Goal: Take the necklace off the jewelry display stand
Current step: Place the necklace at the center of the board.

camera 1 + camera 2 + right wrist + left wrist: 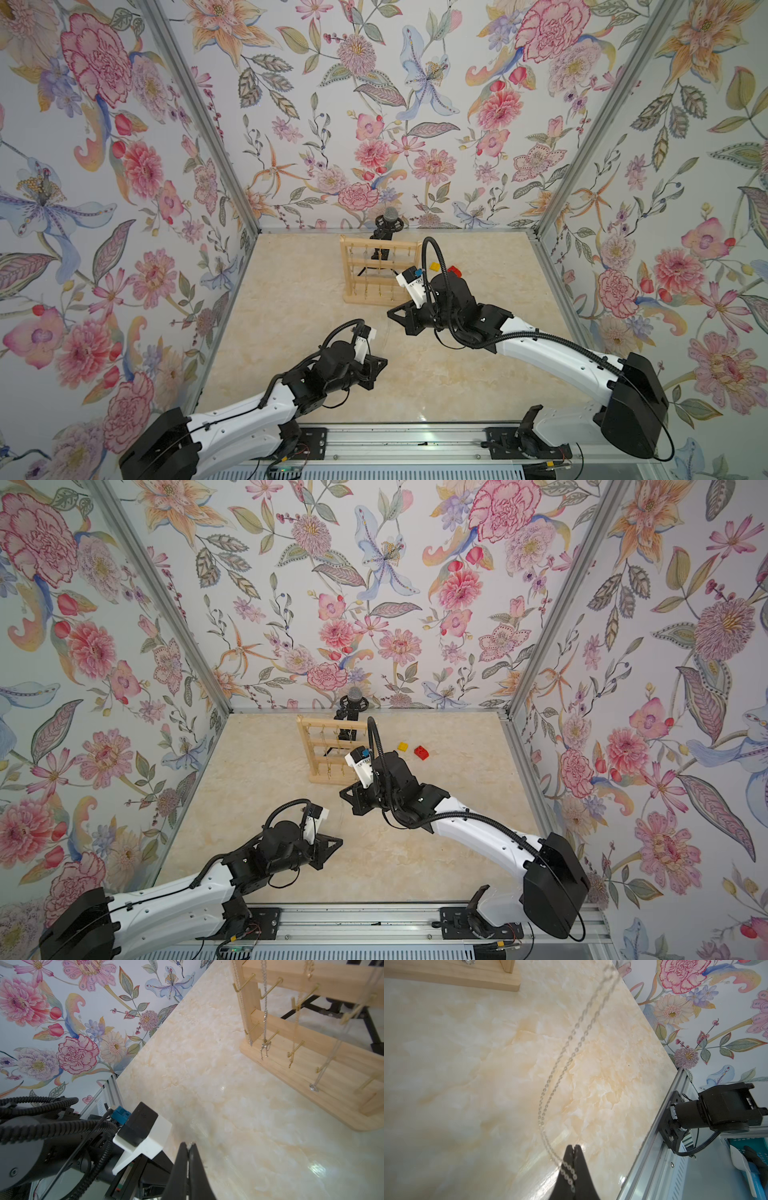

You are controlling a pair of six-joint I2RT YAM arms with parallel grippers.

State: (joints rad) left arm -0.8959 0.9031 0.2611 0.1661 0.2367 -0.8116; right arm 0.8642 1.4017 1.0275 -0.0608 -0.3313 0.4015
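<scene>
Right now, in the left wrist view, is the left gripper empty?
No, the left gripper is pinched shut on a silver necklace.

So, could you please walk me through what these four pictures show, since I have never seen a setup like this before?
These are two robot arms mounted at the near edge of a marble-look table, in a booth with flowered walls. The two wide pictures come from one camera head overhead; the two close ones come from a small camera on each arm's wrist, looking along its tool. On the table are a wooden jewelry display stand with chains on its hooks, a black microphone behind it, and a yellow brick and a red brick beside it. The left tool is shut on a silver necklace, which runs through the air toward the right tool; that one is shut too, with a glint of chain at its tips, so it seems to hold the other end.
</scene>
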